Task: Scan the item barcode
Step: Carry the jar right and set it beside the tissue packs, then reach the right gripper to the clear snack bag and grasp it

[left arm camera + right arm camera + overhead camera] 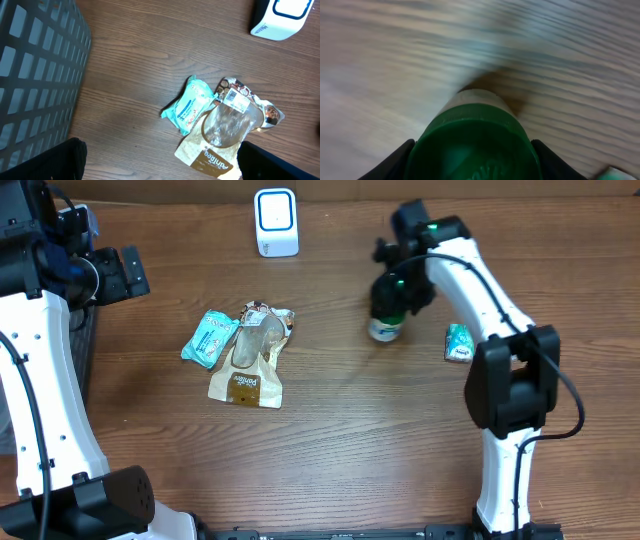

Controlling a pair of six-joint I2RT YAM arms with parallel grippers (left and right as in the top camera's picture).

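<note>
Item: green-capped bottle (384, 328). Clamped in part-closed right claw (392, 288), likely about to be set down. Scanner (276, 222) up-left of claw, well apart. Left claw (125, 272) spread wide, empty, kept aside.

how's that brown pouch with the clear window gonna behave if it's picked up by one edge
Probably floppy: the brown pouch lies flat and crinkled, so it would likely sag from a pinch. Its glossy clear window suggests slick film that may slip. It touches the teal packet, which might get dragged along.
</note>
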